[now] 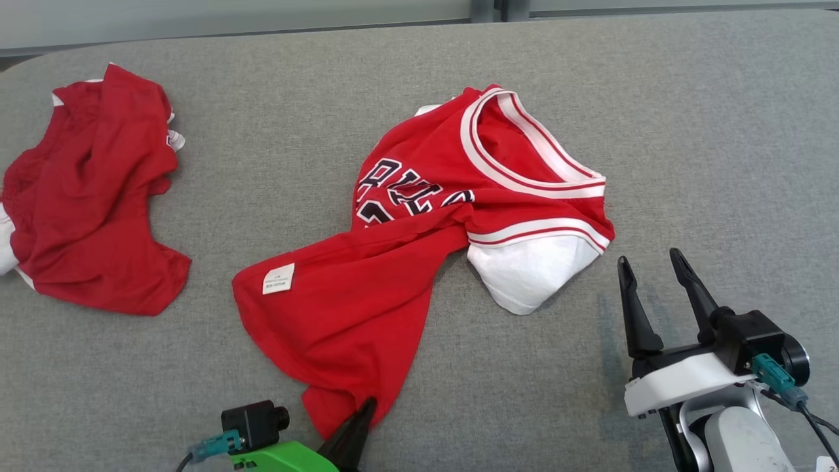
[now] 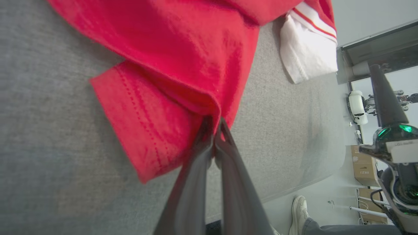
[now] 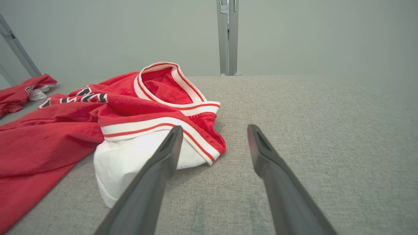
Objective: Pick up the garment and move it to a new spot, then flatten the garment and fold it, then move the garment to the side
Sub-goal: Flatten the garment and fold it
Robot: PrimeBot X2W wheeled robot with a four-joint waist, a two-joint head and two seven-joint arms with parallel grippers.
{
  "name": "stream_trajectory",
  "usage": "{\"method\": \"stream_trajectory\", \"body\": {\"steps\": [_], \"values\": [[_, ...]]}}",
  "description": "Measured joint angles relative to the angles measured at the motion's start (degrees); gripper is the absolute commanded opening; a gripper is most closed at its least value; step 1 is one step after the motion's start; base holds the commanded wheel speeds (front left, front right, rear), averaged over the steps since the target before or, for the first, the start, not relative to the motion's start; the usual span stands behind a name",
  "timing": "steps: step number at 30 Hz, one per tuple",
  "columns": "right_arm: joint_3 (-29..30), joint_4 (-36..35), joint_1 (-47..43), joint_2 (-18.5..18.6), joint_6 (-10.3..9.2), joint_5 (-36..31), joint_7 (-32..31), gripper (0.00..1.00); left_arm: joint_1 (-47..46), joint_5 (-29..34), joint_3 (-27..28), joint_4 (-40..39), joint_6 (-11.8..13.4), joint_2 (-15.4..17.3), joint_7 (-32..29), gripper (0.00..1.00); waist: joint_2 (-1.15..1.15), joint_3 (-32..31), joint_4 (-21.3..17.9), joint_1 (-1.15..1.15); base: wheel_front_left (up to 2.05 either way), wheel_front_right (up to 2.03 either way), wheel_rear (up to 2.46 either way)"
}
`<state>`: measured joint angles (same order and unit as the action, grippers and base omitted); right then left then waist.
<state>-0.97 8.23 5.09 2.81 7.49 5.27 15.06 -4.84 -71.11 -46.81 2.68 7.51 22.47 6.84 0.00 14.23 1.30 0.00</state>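
Head view, starting at the left: a second red garment (image 1: 92, 196) lies crumpled well off to the left gripper's outer side. Its left edge is cut off by the frame, so its shape is hard to read.

Next is the garment (image 1: 367, 295), a red jersey with white trim, lying twisted on the grey padded surface (image 1: 721, 131). Its dark lettering (image 1: 400, 193) runs into a crease and cannot be read in full. The print on a small white label (image 1: 278, 278) is too fine to make out.

The left gripper (image 1: 368, 405) is mostly cut off by the bottom edge. Its two dark fingers are pressed together on the jersey's lower hem, with the cloth pinched right at their tips. In the left wrist view the fingers (image 2: 196, 182) are blurred, and the red hem folds in between them.

Past that hand's right side, beyond the surface's edge, a person's shoe (image 2: 298, 212) shows in part. Near it stand cardboard boxes (image 2: 364, 168); what they hold cannot be seen.

The right gripper (image 1: 649, 259) has its jaws spread wide and holds nothing. The jersey's white sleeve (image 1: 524, 282) lies near its left finger, with grey surface between them. In the right wrist view that finger overlaps the sleeve, and its height above the cloth cannot be judged.
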Motion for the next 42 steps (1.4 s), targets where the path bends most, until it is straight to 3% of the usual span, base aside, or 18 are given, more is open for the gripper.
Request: {"method": "stream_trajectory", "body": {"steps": [2, 3, 4, 5, 6, 12, 19, 23, 30, 34, 37, 41, 42], "values": [[-0.05, 0.07, 0.02, 0.0, 0.0, -0.27, 0.0, 1.0, -1.53, 0.88, -0.35, 3.13, 0.3, -0.93, 0.4, 0.0, 0.0, 0.12, 0.52, 0.0, 0.0, 0.0, 0.0], [-0.13, 0.12, 0.05, 0.0, 0.0, -0.4, 0.0, 1.0, -2.18, 1.48, -0.45, 4.38, 0.46, -1.31, 0.81, 0.13, 0.0, 0.15, 0.68, 0.0, 0.0, 0.0, 0.0], [-0.2, 0.19, 0.13, 0.0, 0.0, -0.41, 0.0, 1.0, -2.5, 1.76, -0.3, 5.35, 0.49, -1.79, 1.18, 0.4, 0.0, 0.15, 0.75, 0.0, 0.0, 0.0, 0.0], [-0.21, 0.2, 0.21, 0.01, 0.0, -0.42, 0.0, 1.0, -2.66, 1.76, -0.11, 5.94, 0.51, -2.29, 1.58, 0.87, 0.0, 0.09, 0.75, 0.0, 0.0, 0.0, 0.0], [-0.23, 0.19, 0.23, 0.04, 0.0, -0.44, 0.0, 1.0, -2.85, 1.77, -0.04, 6.53, 0.53, -2.49, 1.86, 1.0, 0.0, 0.03, 0.67, 0.0, 0.0, 0.0, 0.0], [-0.51, -0.01, -0.08, 0.09, 0.0, -0.45, 0.0, 1.0, -3.39, 4.49, 0.6, 6.56, 2.82, -0.64, 4.14, 1.0, 0.0, -0.28, -0.23, 0.0, 0.0, 0.0, 0.0], [1.19, -2.57, -2.85, 0.15, 0.0, -0.46, 0.0, 1.0, 0.73, 10.51, 4.66, -0.18, 9.25, 4.34, 7.45, 1.0, 0.0, -2.09, -1.14, 0.0, 0.0, 0.0, 0.0], [3.21, -4.94, -4.92, 0.23, 0.0, -0.45, 0.01, 1.0, 1.75, 13.88, 8.49, -2.88, 10.98, 5.71, 7.94, 1.0, 0.0, -3.94, -1.38, 0.0, 0.0, 0.0, 0.0], [2.98, -5.46, -7.47, 0.27, 0.0, -0.45, 0.0, 1.0, 1.94, 20.4, 15.21, -3.48, 10.04, 3.66, 8.2, 1.0, 0.0, -7.32, -2.16, 0.0, 0.0, 0.0, 0.0], [2.36, -5.21, -8.15, 0.26, 0.0, -0.43, 0.0, 1.0, 2.97, 24.4, 17.85, -3.2, 7.57, 2.01, 8.21, 1.0, 0.0, -8.43, -2.78, 0.0, 0.0, 0.0, 0.0], [2.09, -4.98, -8.42, 0.24, 0.0, -0.34, 0.0, 1.0, 2.44, 26.39, 16.14, -2.64, 4.41, 0.37, 8.29, 1.0, 0.0, -8.48, -2.94, 0.0, 0.0, 0.0, 0.0], [1.78, -4.89, -7.93, 0.23, 0.0, -0.3, 0.0, 1.0, -4.35, 31.73, 8.92, -1.16, 1.18, -2.34, 5.76, 1.0, 0.0, -7.4, -2.95, 0.0, 0.0, 0.0, 0.0], [1.78, -4.89, -7.93, 0.23, 0.0, -0.3, 0.0, 1.0, -4.35, 31.73, 8.92, -1.16, 1.18, -2.34, 5.76, 1.0, 0.0, -7.4, -2.95, 0.0, 0.0, 0.0, 0.0]]}}
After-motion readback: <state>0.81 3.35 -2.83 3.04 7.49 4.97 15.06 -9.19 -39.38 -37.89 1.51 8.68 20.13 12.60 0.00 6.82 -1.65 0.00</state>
